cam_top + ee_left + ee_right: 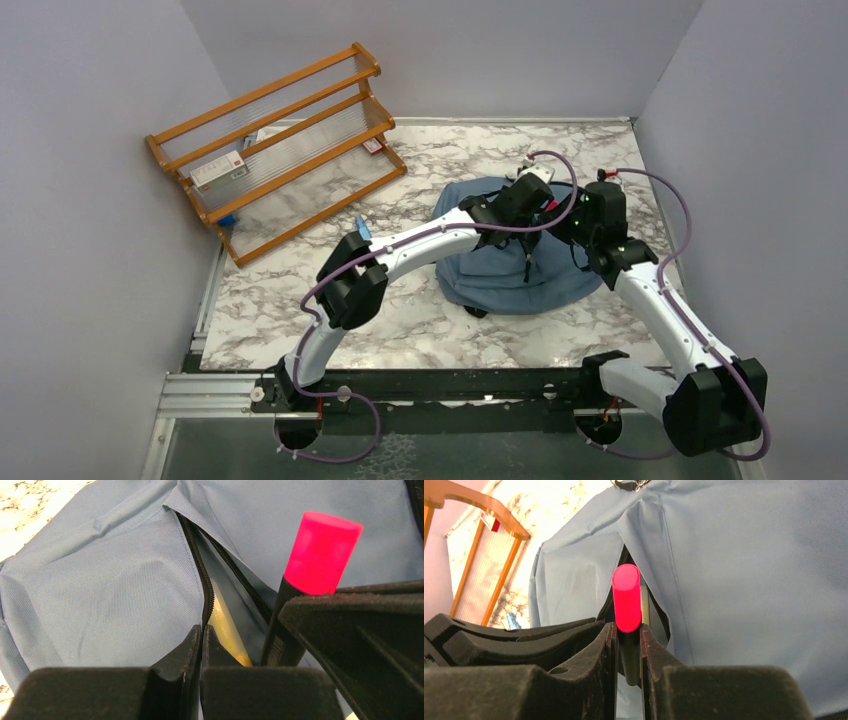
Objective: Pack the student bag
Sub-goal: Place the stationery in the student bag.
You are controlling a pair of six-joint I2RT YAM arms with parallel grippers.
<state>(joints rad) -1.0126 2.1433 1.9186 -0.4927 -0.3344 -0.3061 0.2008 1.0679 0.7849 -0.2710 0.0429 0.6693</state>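
Right gripper [628, 632] clamped on a highlighter [626, 597]: black barrel between the pads, pink cap sticking out past the fingertips. Just beyond the cap is the unzipped slit of the student bag [734, 570], dusty-blue fabric, lying on the marble table [420, 320] under both grippers. Left gripper [202, 637] sits just beside the right one, fingers pressed together on the bag's zipper [196, 565] edge, black teeth running in between them. Ahead of those fingers, inside the opening, a flat yellow item [227, 630] shows partly; cannot tell what it is. Farther out, off to the left of both grippers, a wooden rack [280, 150], well apart from the bag.
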